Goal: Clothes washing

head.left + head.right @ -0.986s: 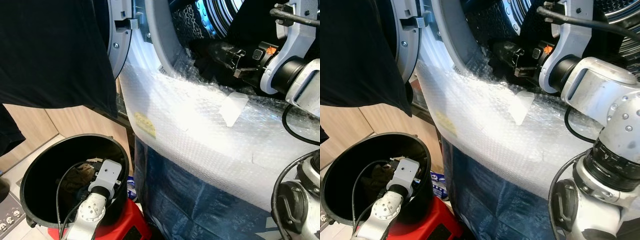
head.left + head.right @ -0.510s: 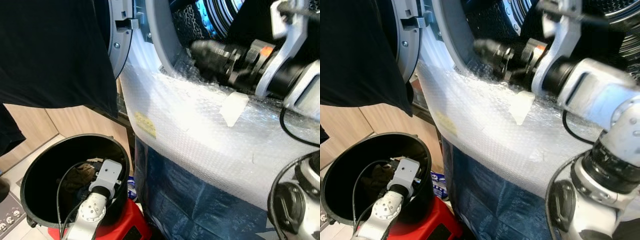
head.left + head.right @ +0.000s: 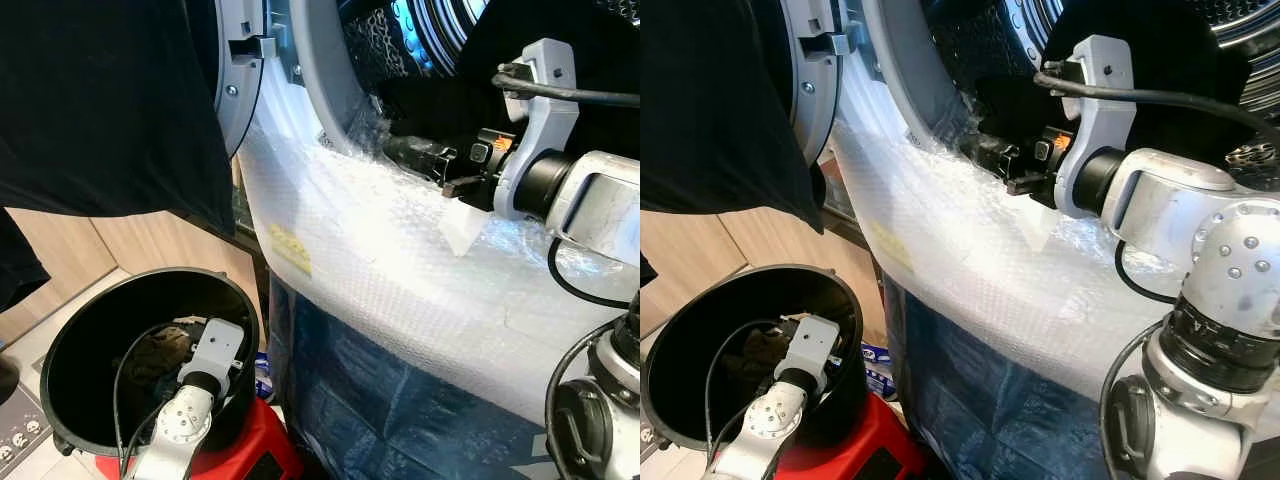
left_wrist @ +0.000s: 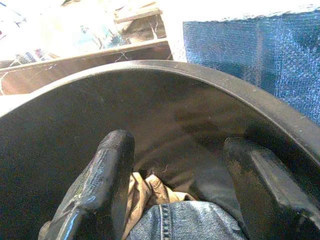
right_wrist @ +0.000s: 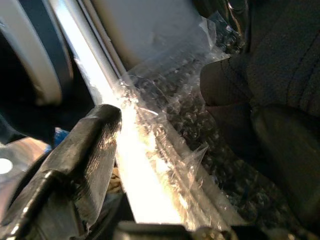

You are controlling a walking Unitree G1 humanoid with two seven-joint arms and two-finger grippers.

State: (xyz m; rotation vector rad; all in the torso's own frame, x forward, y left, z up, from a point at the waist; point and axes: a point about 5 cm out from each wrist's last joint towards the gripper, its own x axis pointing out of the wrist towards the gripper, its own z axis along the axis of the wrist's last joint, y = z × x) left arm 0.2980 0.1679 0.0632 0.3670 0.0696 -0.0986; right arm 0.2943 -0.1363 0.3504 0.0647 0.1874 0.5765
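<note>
My left gripper (image 4: 180, 150) hangs open inside the black bucket (image 3: 150, 275), just above blue jeans (image 4: 185, 220) and a beige cloth (image 4: 145, 187). Its silver wrist (image 3: 215, 350) leans over the bucket's rim. At the washer's round opening (image 3: 430, 30), my right gripper (image 3: 410, 155) is low over the bubble-wrapped lip (image 5: 165, 150). Its fingers (image 5: 95, 135) stand open with nothing between them. A dark garment (image 5: 280, 55) lies in the drum just beyond them.
Bubble wrap (image 3: 400, 260) covers the washer's front, with a blue tarp (image 3: 380, 400) below it. The grey washer door (image 3: 240, 70) stands open at the left. A large black cloth (image 3: 100, 100) hangs at the upper left. The bucket sits on a red stool (image 3: 250, 455).
My right arm swung and its wrist turned; the gripper now sits lower, near the bubble-wrapped lip. The left arm and the bucket have not moved.
</note>
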